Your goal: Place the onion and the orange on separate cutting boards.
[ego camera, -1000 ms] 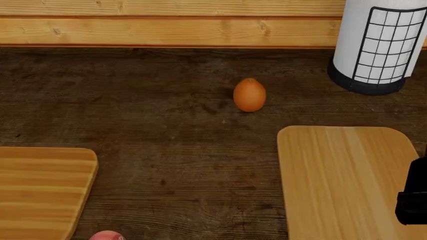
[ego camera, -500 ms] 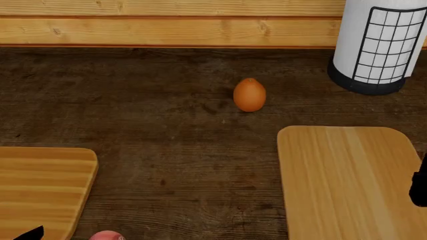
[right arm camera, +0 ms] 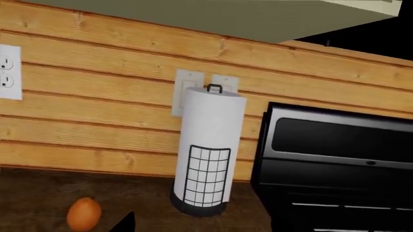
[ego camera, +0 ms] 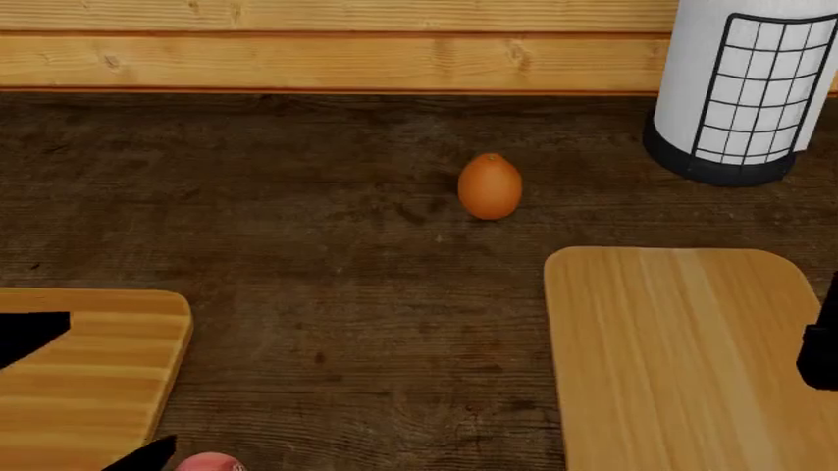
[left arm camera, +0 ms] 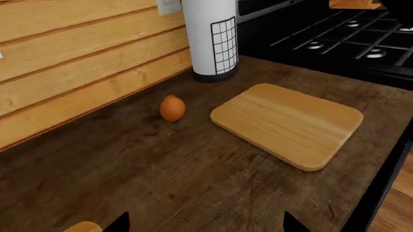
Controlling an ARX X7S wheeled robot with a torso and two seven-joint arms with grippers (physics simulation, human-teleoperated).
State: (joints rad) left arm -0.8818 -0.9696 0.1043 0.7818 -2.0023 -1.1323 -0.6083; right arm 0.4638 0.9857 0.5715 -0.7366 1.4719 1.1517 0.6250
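The orange (ego camera: 490, 186) stands on the dark wooden counter, in the middle toward the wall. It also shows in the left wrist view (left arm camera: 171, 108) and the right wrist view (right arm camera: 84, 214). The onion (ego camera: 210, 463) peeks in at the bottom edge, just right of the golden striped cutting board (ego camera: 92, 339). The pale tan cutting board (ego camera: 681, 353) lies at the right and is bare (left arm camera: 288, 123). My left gripper (ego camera: 85, 392) is open and empty over the striped board, near the onion; its tips stand wide apart (left arm camera: 205, 223). My right gripper (ego camera: 821, 343) is at the right edge beside the pale board, open and empty.
A white paper towel holder with a black grid (ego camera: 747, 88) stands at the back right by the wooden wall (ego camera: 328, 49). A black stove (left arm camera: 335, 38) lies beyond the pale board. The counter's front edge (left arm camera: 380, 179) runs past that board.
My left gripper's black fingertips have come into the head view from the bottom left, over the striped board. My right gripper has drawn back toward the right edge. The orange and onion have not moved.
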